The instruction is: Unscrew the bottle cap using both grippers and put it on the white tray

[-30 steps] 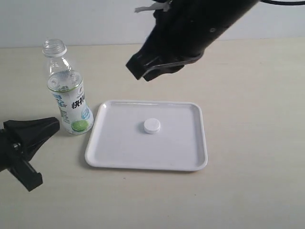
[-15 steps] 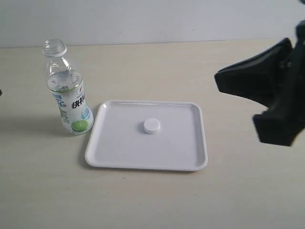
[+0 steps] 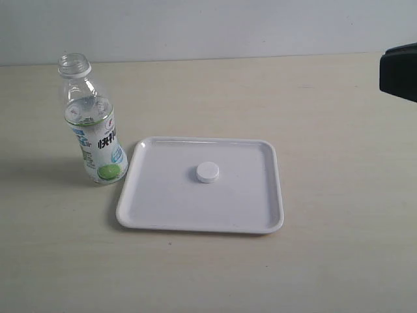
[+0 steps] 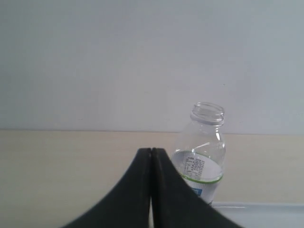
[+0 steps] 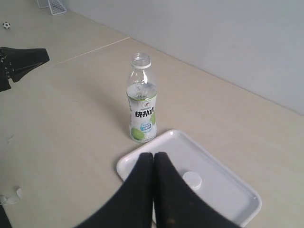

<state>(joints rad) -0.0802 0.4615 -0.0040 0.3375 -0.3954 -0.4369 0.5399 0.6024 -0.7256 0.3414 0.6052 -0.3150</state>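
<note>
The bottle [image 3: 91,124] stands upright and uncapped on the table, just left of the white tray [image 3: 163,202]. The bottle cap [image 3: 208,172] lies on the tray near its middle, touched by nothing. My left gripper [image 4: 151,151] is shut and empty, raised over the table with the bottle [image 4: 202,152] beyond its tips; it is outside the exterior view. My right gripper [image 5: 153,155] is shut and empty, raised above the tray [image 5: 228,190] and the cap [image 5: 192,180]. Only a black part of the right arm [image 3: 399,70] shows at the exterior view's right edge.
The right wrist view shows the bottle [image 5: 141,109] and the left gripper [image 5: 45,55] far off beyond it. A white scrap [image 5: 12,195] lies on the table, with a small ball [image 5: 5,24] and a white net frame [image 5: 51,5] far away. A pale wall backs the table.
The right arm has swung from above the tray out to the right edge of the exterior view. The left gripper has left that view. Bottle, cap and tray have not moved.
</note>
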